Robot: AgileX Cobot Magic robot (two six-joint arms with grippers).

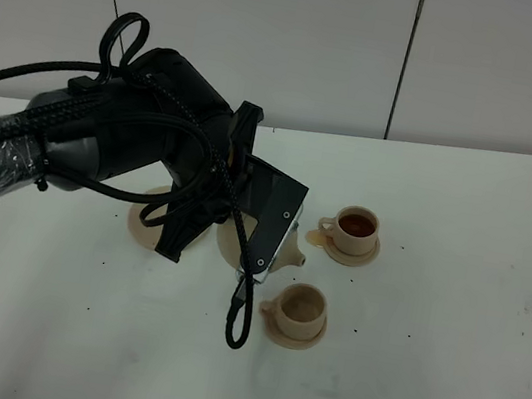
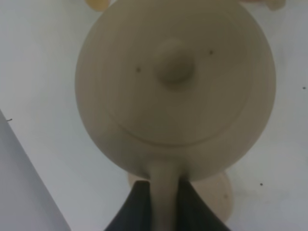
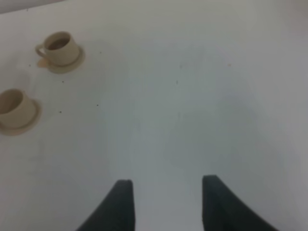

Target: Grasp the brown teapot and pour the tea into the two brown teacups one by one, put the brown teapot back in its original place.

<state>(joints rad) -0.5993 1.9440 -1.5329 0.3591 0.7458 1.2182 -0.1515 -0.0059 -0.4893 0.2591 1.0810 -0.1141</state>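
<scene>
The left claw (image 2: 163, 188) is clenching the teapot (image 2: 175, 82) by its handle, holding it mid-table with the spout just beside the near cup (image 1: 301, 309), pale inside, the far cup (image 1: 355, 231) holding dark tea, while the right claw (image 3: 167, 183) is hanging released over the table (image 3: 192, 96).

1 teapot (image 2: 175, 86), 2 teacups (image 1: 355, 229) (image 1: 301, 308), 3 saucers (image 1: 144, 224) (image 1: 363, 259) (image 1: 290, 341).
</scene>
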